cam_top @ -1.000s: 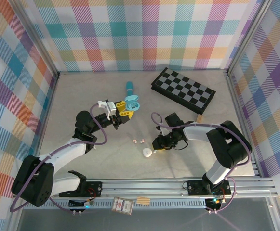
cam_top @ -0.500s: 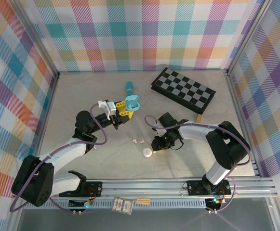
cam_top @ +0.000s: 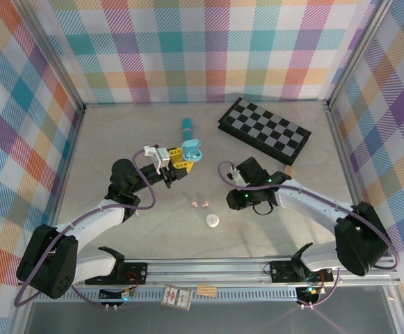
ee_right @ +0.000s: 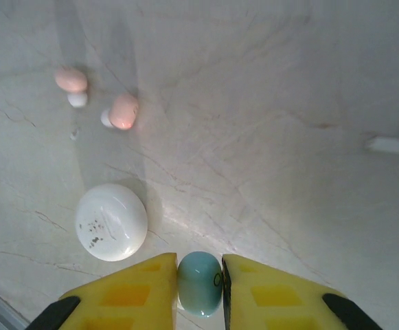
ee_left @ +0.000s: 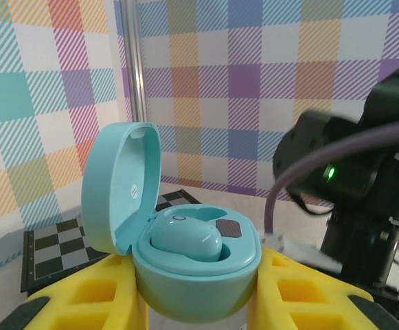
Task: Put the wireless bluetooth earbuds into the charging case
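My left gripper [cam_top: 183, 158] is shut on an open light-blue charging case [ee_left: 196, 271], lid [ee_left: 120, 187] tipped back to the left. One light-blue earbud [ee_left: 184, 240] sits in its left well; the right well is empty. My right gripper [ee_right: 200, 283] is shut on a second light-blue earbud [ee_right: 200, 282], held above the table. Two pink earbuds [ee_right: 122, 111] [ee_right: 71, 80] lie on the table, seen from above as two pink earbuds [cam_top: 198, 204]. A shut white case [ee_right: 110, 221], the same white case [cam_top: 212, 221], lies below them.
A folded checkerboard [cam_top: 264, 130] lies at the back right. A teal pen [cam_top: 186, 126] lies behind the left gripper. The table has plaid walls on three sides and a metal rail along the near edge.
The right gripper has lifted from beside the white case and moved up and right with the light-blue earbud. The left gripper with the case stayed in place.
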Motion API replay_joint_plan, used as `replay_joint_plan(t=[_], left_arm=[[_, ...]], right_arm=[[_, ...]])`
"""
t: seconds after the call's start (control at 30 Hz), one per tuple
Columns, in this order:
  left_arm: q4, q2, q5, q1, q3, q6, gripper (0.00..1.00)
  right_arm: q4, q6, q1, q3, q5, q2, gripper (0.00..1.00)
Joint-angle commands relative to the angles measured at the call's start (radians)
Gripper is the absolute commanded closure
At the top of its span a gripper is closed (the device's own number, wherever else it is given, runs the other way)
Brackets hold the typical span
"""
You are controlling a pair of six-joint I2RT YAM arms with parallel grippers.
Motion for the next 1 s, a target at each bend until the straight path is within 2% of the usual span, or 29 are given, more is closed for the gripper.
replay_joint_plan(t=[0.0,0.23,0.47,0.97], left_arm=[[-0.037,-0.007,0.0,-0.018,0.036,0.052,0.72],[-0.034,0.017,-0.004,-0.038,0.044,0.063,0.72],[-0.036,0.032,0.001,-0.048,0.049,0.063,0.72],[-0.026,0.036,0.016,-0.062,0.047,0.06,0.72]], right_arm=[[-0.057,-0.047,0.002,0.074,0.079,-0.078,0.76],[-0.142,-0.115,0.03,0.231,0.128,-0.144,0.76],[-0.08,-0.179,0.069,0.334,0.101,-0.213,0.76],[0.007,-0.437,0.153,0.553,0.182,0.005,0.76]])
